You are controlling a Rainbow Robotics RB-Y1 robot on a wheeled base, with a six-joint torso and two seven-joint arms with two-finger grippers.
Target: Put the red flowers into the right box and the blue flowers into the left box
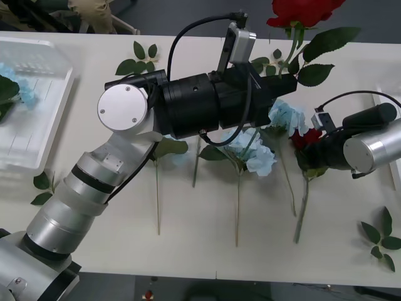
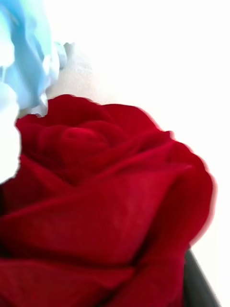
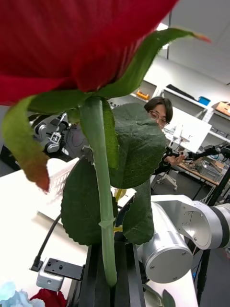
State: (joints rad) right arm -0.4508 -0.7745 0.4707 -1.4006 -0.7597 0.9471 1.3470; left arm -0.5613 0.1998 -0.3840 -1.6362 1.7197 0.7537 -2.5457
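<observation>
My left gripper [image 1: 288, 78] reaches across the table and is shut on the green stem of a red flower [image 1: 301, 12], which stands upright above the far edge. In the left wrist view that stem [image 3: 106, 225] runs down between the black fingers [image 3: 129, 273]. A second red flower [image 1: 303, 138] lies on the table, and my right gripper [image 1: 311, 152] is right at its bloom [image 2: 110, 192]. Blue flowers [image 1: 287, 116] [image 1: 254, 153] lie beside it, partly under the left arm. The left box [image 1: 37, 135] holds one blue flower [image 1: 15, 84]. The right box [image 1: 383, 94] shows as a thin edge.
Long green stems [image 1: 237, 207] lie side by side across the middle of the table. Loose leaf sprigs rest at the back [image 1: 141, 58], by the left box [image 1: 42, 187] and at the front right corner [image 1: 382, 238].
</observation>
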